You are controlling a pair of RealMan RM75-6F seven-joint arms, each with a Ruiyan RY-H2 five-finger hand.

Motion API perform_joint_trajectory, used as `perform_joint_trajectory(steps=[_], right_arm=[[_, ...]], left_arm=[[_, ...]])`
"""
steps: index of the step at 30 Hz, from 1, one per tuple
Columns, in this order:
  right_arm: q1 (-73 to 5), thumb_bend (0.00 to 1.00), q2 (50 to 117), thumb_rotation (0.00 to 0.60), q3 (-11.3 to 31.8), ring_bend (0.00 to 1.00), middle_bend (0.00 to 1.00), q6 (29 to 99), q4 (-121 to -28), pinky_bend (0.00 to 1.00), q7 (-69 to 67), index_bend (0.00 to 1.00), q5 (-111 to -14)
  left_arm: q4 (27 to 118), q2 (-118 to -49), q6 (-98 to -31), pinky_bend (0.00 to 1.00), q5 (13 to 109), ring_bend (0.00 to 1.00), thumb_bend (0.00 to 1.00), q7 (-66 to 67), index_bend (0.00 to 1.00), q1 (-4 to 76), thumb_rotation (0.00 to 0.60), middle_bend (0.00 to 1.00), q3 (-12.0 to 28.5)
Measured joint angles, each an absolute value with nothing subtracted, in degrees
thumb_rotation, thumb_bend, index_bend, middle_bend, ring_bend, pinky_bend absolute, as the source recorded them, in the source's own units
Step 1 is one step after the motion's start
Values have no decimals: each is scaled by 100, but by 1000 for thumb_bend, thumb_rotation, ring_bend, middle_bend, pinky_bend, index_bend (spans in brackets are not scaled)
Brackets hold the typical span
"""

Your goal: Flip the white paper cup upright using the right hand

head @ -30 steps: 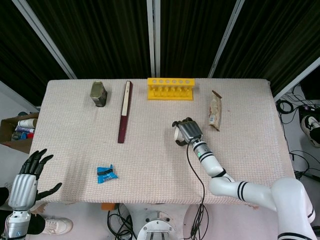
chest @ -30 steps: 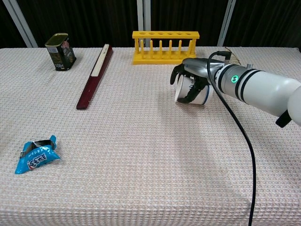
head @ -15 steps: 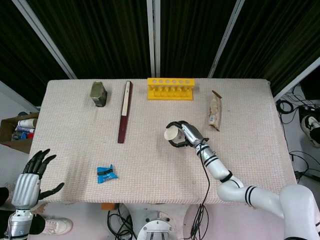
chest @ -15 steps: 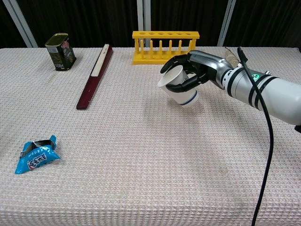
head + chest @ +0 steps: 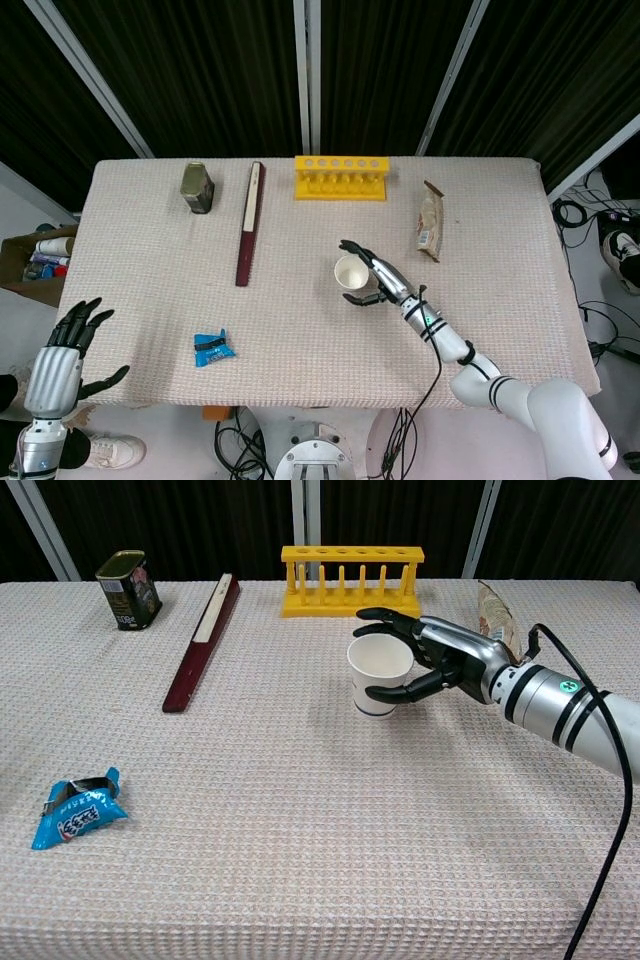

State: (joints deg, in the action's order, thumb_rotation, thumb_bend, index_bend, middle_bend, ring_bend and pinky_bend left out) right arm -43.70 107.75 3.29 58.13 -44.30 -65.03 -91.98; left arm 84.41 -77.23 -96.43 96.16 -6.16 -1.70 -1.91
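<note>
The white paper cup [image 5: 352, 272] [image 5: 379, 675] stands upright, mouth up, on the table a little right of centre. My right hand [image 5: 378, 281] [image 5: 432, 660] reaches in from the right and is open around it. The fingers run along the cup's far side near the rim, and the thumb is by its near lower wall. My left hand [image 5: 62, 350] hangs open off the table's front left corner, fingers spread, holding nothing. It shows only in the head view.
A yellow tube rack [image 5: 350, 578] stands just behind the cup. A brown packet [image 5: 431, 221] lies to the right of the cup. A dark red strip [image 5: 204, 638] and an olive tin [image 5: 129, 588] sit at the back left. A blue wrapper [image 5: 78, 808] lies front left.
My right hand has lifted the cup off its side, turned it mouth up and set it down slightly left of where it lay. The fingers have straightened around it. The left hand barely moved.
</note>
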Motion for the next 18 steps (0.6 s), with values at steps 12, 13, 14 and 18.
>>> perform_joint_trajectory(steps=[12, 13, 14, 18], right_arm=[[-3672, 183, 9624, 600, 168, 0, 33, 6936, -5565, 0, -4502, 0, -9246], [-3567, 184, 9438, 600, 163, 0, 40, 6994, -5808, 0, -4027, 0, -9184], [-3482, 185, 9288, 600, 158, 0, 43, 7036, -6010, 0, -3642, 0, -9126], [-3039, 186, 8510, 600, 114, 0, 44, 7243, -7166, 0, -1901, 0, -8796]], left_arm=[[8463, -7653, -9645, 164, 9574, 58, 77, -342, 192, -144, 600, 88, -111], [8459, -7653, -9644, 164, 9556, 58, 77, -272, 192, -144, 600, 88, -96], [8454, -7654, -9644, 164, 9528, 58, 77, -173, 192, -144, 600, 88, -72], [8446, -7653, -9648, 164, 9424, 58, 77, 24, 192, -142, 600, 87, 22]])
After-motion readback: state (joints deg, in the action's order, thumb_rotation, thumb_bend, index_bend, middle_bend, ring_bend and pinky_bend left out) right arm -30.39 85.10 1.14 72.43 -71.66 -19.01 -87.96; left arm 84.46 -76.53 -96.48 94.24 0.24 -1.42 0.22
